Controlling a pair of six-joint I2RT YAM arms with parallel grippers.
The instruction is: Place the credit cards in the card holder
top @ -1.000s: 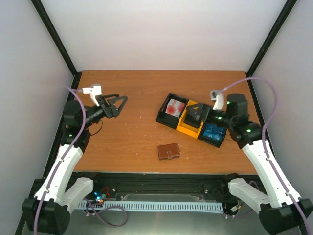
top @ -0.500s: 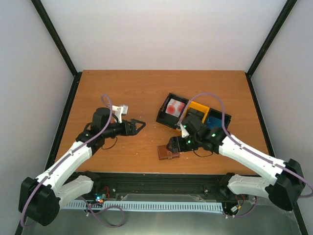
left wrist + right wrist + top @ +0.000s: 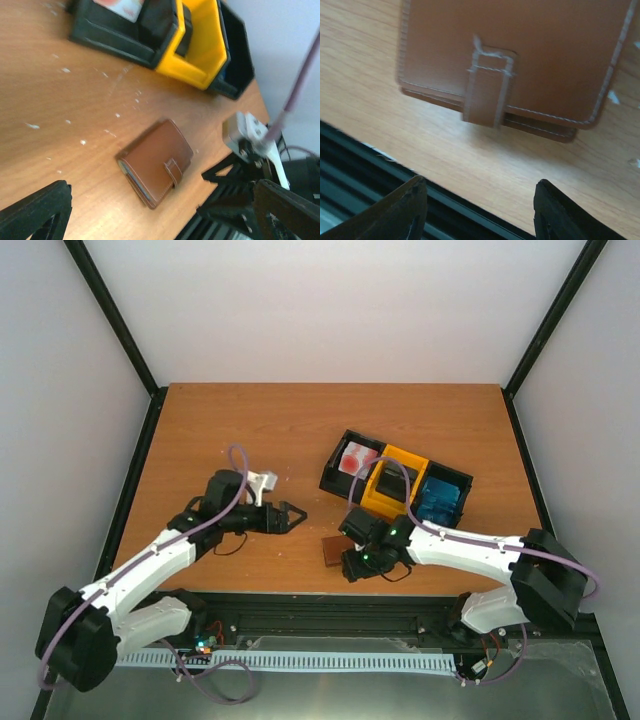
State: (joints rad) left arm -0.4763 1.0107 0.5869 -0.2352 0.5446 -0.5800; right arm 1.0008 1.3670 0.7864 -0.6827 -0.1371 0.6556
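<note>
The brown card holder [image 3: 331,549] lies closed, strap fastened, near the table's front edge; it also shows in both wrist views as the card holder [image 3: 156,166] and the card holder [image 3: 520,55]. My right gripper [image 3: 352,567] hangs just in front of it, over the strip of table by the edge. The right gripper [image 3: 480,202] is open with nothing between its fingers. My left gripper [image 3: 291,517] is open, raised to the left of the holder and pointing at it. Blue credit cards [image 3: 439,503] lie in the tray's right compartment.
The black-and-yellow tray [image 3: 384,500] stands behind the holder, with a red-and-white card [image 3: 355,457] in its left compartment. The table's front edge and black rail [image 3: 395,165] run right under the right gripper. The right arm's fingers [image 3: 235,192] show in the left wrist view beside the holder.
The right arm swung from over the tray down to the card holder at the front edge, and its jaws narrowed a little. The left arm lowered and reached right toward the holder.
</note>
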